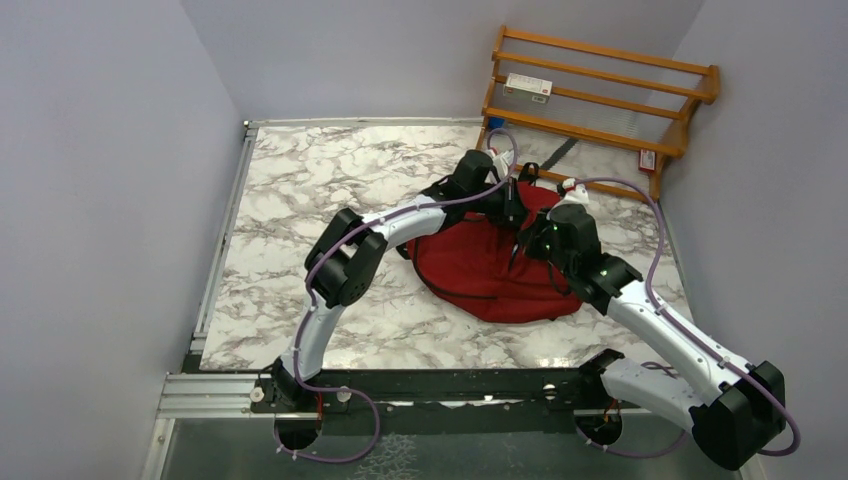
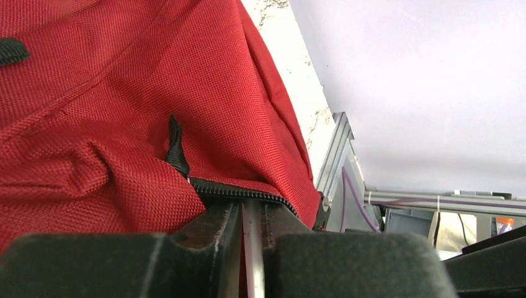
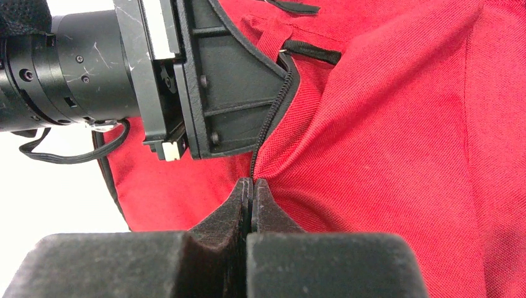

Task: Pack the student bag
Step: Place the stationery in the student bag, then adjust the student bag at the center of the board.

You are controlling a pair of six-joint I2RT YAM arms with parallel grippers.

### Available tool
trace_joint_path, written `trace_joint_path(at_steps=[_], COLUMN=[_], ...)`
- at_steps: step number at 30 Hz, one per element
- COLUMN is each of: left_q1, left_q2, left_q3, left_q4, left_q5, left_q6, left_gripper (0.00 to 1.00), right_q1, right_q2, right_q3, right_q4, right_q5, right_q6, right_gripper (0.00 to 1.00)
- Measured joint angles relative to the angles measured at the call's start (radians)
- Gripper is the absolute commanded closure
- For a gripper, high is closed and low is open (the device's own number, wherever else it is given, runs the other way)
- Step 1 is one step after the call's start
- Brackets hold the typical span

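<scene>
The student bag (image 1: 490, 270), dark red with black zippers, lies flat on the marble table at centre right. My left gripper (image 1: 512, 195) reaches over its far edge. In the left wrist view its jaws (image 2: 251, 202) are closed on the bag's (image 2: 124, 93) zipper edge, with a thin pale strip between them. My right gripper (image 1: 520, 250) sits on the bag's top, close by. In the right wrist view it (image 3: 252, 181) is shut, tips touching the red fabric (image 3: 403, 155) where the black zipper line (image 3: 270, 118) ends. The left gripper (image 3: 229, 93) shows there just above. The bag's inside is hidden.
A wooden rack (image 1: 600, 90) stands at the back right corner with a small white box (image 1: 527, 88) on it. Plain walls close in on the left, back and right. A metal rail (image 1: 225, 230) runs along the table's left edge.
</scene>
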Motion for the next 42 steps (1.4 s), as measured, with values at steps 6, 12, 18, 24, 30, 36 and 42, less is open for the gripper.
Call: trace_joint_path(at_steps=[6, 12, 18, 24, 30, 36, 42], left_q1=[-0.016, -0.016, -0.016, -0.011, 0.017, 0.053, 0.064], left_q2=[0.002, 0.002, -0.016, -0.085, -0.171, -0.217, -0.224], left_q3=[0.002, -0.006, -0.048, -0.113, -0.182, -0.233, -0.263], left_q4=[-0.001, 0.0, -0.01, -0.052, -0.064, -0.069, -0.083], left_q5=[-0.027, -0.033, -0.036, -0.04, -0.04, -0.04, -0.052], left_q6=[-0.007, 0.008, 0.054, 0.11, 0.14, 0.162, 0.166], left_gripper=[0.69, 0.66, 0.66, 0.62, 0.62, 0.63, 0.63], right_q1=[0.0, -0.001, -0.001, -0.001, 0.0, 0.0, 0.0], right_q2=[0.0, 0.0, -0.001, -0.005, -0.006, -0.006, 0.011], right_q3=[-0.006, -0.008, -0.01, -0.01, -0.015, -0.042, -0.059], right_q4=[0.001, 0.005, 0.005, 0.004, 0.003, -0.005, -0.029], right_q5=[0.0, 0.0, 0.0, 0.005, 0.018, 0.037, 0.076], right_q6=[0.003, 0.007, 0.01, 0.01, 0.023, 0.059, 0.087], right_gripper=[0.99, 0.99, 1.0, 0.99, 0.99, 1.0, 0.99])
